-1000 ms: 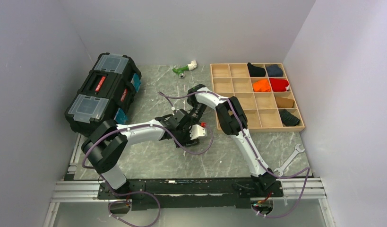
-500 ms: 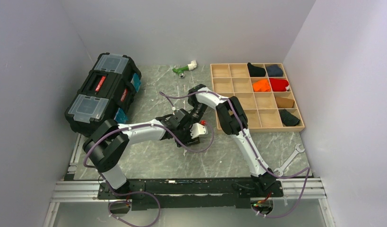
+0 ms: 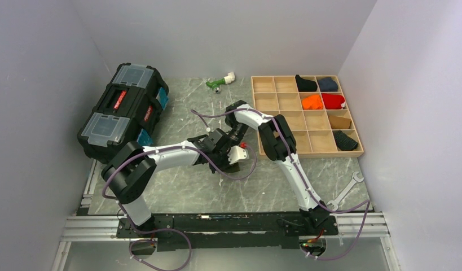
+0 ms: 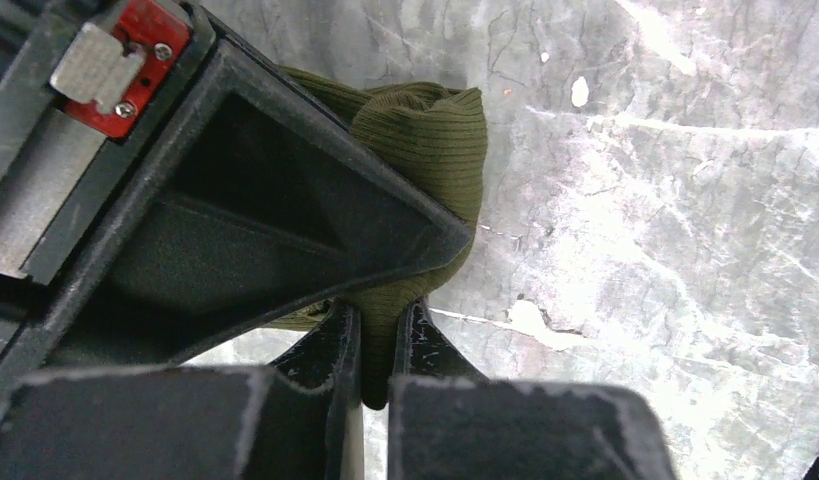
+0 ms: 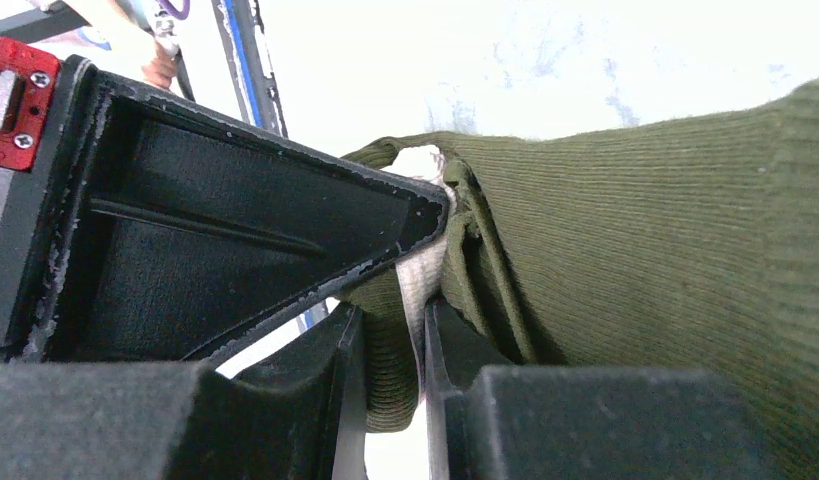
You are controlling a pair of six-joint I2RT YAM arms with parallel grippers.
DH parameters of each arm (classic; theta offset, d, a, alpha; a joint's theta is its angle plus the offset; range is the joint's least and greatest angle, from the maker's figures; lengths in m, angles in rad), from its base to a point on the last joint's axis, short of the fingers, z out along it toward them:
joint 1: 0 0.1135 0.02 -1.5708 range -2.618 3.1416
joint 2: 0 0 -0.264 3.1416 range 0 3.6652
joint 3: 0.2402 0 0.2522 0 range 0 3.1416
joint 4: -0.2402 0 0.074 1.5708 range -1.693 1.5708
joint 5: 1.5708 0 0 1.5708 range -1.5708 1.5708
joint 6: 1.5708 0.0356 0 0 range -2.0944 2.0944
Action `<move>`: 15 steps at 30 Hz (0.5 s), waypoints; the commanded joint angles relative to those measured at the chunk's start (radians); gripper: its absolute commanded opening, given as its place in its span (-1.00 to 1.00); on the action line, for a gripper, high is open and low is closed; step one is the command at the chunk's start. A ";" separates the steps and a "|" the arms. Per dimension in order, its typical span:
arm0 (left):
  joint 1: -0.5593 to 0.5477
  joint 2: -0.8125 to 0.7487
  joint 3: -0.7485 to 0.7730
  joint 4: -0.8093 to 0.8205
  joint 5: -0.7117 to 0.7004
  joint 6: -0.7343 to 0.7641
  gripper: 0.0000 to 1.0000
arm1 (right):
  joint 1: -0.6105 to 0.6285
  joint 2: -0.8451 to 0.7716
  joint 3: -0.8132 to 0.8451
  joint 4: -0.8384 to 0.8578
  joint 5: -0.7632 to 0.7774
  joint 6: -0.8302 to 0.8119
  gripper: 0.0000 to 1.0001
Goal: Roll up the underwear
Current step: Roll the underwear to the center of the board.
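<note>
Along the bottom edge of the overhead view, the two arms are bolted to a metal rail point(image 3: 82, 226). A wrench point(image 3: 346, 192) lies on the grey marbled table point(image 3: 177, 195) at lower right. Just above, near the middle of the frame, the wrists meet: the left arm point(image 3: 166, 155) reaches in from the left and the right arm point(image 3: 293, 166) folds back from the right.

The underwear point(image 4: 425, 130) is held between them, mostly hidden from above. In the left wrist view, the left gripper point(image 4: 377, 335) has its fingers closed on a fold of the olive cloth, which bunches up past the tips at the centre of the frame. In the right wrist view, the right gripper point(image 5: 417, 330) pinches the cream waistband point(image 5: 420, 270) together with a layer of olive cloth. The rest of the garment fills the right side of that frame.

Farther back, at upper right of the overhead view, a wooden tray point(image 3: 307, 154) holds rolled cloths in its right-hand cells. A black toolbox point(image 3: 124, 110) sits at upper left. A small green and white fitting point(image 3: 220, 82) lies near the back wall.
</note>
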 commanded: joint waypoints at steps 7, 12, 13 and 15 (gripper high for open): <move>-0.022 0.102 0.007 0.022 0.195 -0.013 -1.00 | -0.013 -0.030 -0.035 0.158 0.139 -0.046 -0.38; -0.022 0.119 0.016 0.005 0.215 -0.010 -1.00 | -0.031 -0.057 -0.025 0.153 0.136 -0.045 -0.24; -0.022 0.120 0.016 0.003 0.216 -0.009 -1.00 | -0.035 -0.060 -0.026 0.153 0.137 -0.044 -0.23; -0.022 0.120 0.016 0.003 0.219 -0.007 -1.00 | -0.045 -0.067 -0.026 0.149 0.137 -0.047 -0.20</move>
